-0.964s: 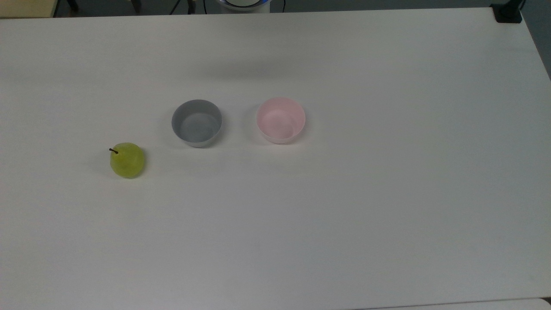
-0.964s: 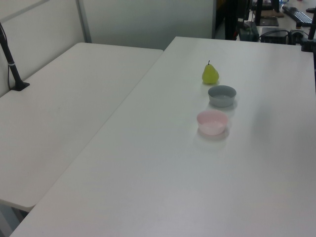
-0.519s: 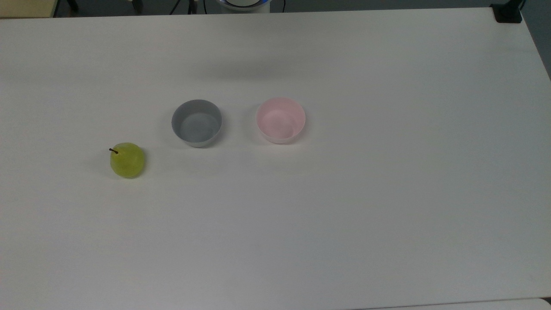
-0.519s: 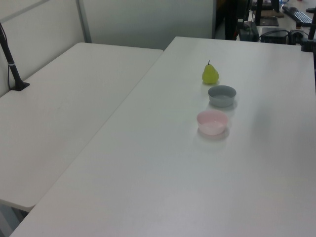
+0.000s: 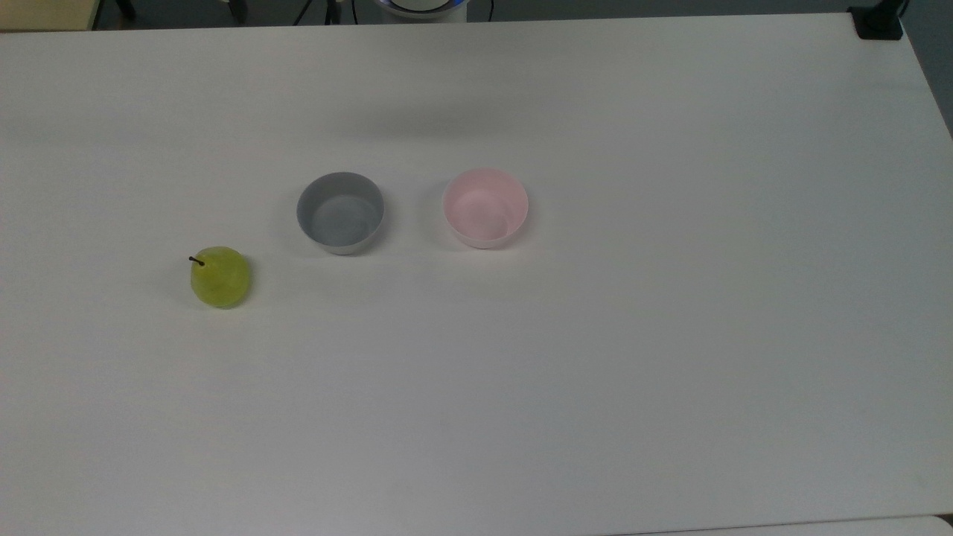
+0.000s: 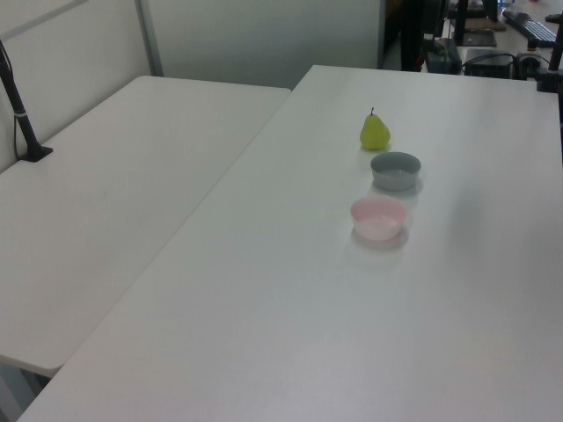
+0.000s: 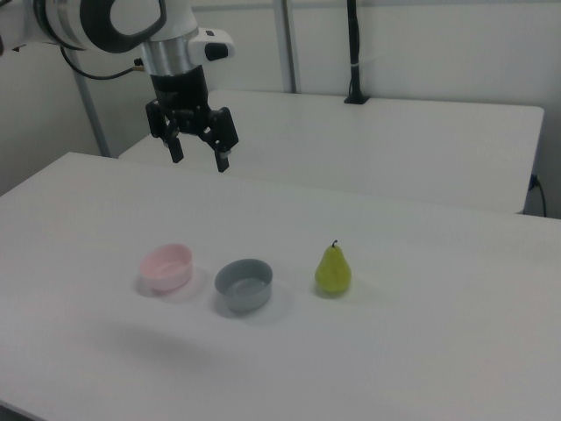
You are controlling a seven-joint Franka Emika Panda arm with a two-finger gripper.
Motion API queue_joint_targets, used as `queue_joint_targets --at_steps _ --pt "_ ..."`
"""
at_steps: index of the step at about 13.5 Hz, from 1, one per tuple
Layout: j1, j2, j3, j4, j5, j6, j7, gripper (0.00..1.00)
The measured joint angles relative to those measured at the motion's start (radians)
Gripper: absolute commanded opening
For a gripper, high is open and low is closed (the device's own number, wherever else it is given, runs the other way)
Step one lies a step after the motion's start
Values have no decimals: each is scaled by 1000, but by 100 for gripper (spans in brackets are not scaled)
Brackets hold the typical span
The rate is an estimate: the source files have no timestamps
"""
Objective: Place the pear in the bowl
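pear upright on the table, stem up, well below the gripper and off toward the right view's right, untouched. probably light and rigid, but glossy and rounded, so likely slippery; best pinched across the wide lower belly, not the narrow neck or stem. grey bowl between pear and pink bowl, all three in a row, apart from each other. pink bowl out in front of the gripper, lower down. gripper high above the table, fingers spread wide, empty.
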Motion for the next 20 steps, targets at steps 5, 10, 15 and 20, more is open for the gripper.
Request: queue_joint_targets --at_steps 5,10,15,20 --pt "-1 4 0 0 0 0 -82 100" --pt "-25 18 -3 0 0 1 -304 100" --pt "-86 43 -4 0 0 70 -381 100" --pt "-140 97 -6 -1 0 186 -386 100"
